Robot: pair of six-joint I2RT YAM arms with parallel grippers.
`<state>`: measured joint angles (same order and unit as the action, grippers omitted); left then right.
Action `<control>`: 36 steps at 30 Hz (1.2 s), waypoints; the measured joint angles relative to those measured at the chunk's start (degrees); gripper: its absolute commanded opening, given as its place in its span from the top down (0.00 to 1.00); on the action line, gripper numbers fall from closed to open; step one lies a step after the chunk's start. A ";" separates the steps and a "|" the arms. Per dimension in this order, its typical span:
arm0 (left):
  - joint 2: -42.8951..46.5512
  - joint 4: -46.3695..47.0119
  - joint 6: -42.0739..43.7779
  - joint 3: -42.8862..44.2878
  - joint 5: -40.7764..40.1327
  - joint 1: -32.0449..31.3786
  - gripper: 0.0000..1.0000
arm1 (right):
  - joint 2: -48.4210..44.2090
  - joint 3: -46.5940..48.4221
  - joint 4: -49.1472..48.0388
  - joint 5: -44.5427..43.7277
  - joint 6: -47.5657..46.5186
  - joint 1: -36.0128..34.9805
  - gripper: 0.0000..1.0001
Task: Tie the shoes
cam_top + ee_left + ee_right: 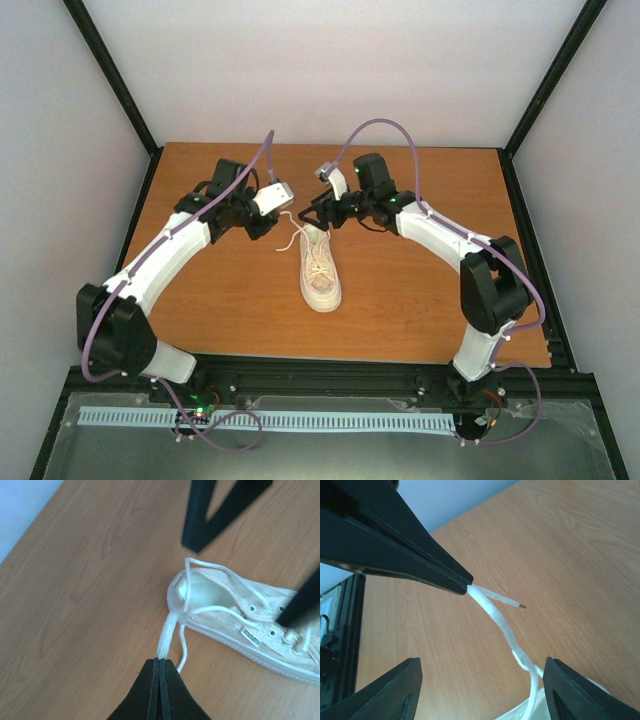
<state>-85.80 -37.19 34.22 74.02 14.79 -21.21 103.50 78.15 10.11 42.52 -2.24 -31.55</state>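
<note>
The cream low-top sneaker (321, 266) lies on the wooden table, toe toward the arms; it also shows in the left wrist view (240, 622). My left gripper (161, 661) is shut on a white lace (167, 632) drawn out from the shoe's heel end. In the top view the left gripper (281, 217) sits just left of the heel. My right gripper (481, 662) is open and empty; its fingers (385, 692) straddle the same lace (505, 630) without touching it. In the top view the right gripper (312, 211) hovers over the heel.
The wooden table (420, 290) ends at a black frame on both sides and the near edge. White walls close the back and sides. The lace's free tip (512, 602) hangs beyond the left gripper's fingertips.
</note>
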 measured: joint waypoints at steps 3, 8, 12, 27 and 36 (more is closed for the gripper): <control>-2.05 0.39 0.07 1.73 0.31 0.35 0.99 | 4.70 3.21 0.76 0.94 -2.40 0.02 0.39; -3.85 -0.15 0.50 4.31 2.19 1.05 0.99 | 10.49 6.84 0.26 1.84 -3.87 0.09 0.52; -5.88 -0.37 0.59 6.62 3.50 1.57 0.99 | 12.31 8.09 -1.79 3.39 -3.58 0.07 0.86; -7.74 -5.99 -5.75 9.38 5.81 0.37 0.50 | 14.71 8.39 -10.43 -5.40 16.24 0.09 0.97; -15.32 -4.94 -9.90 7.45 5.51 -2.32 0.38 | 19.41 9.70 -9.53 -9.90 23.50 0.09 0.97</control>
<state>-101.12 -42.13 24.32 81.47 20.29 -23.53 122.91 87.85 0.58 32.62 21.26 -31.46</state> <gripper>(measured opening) 0.603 0.031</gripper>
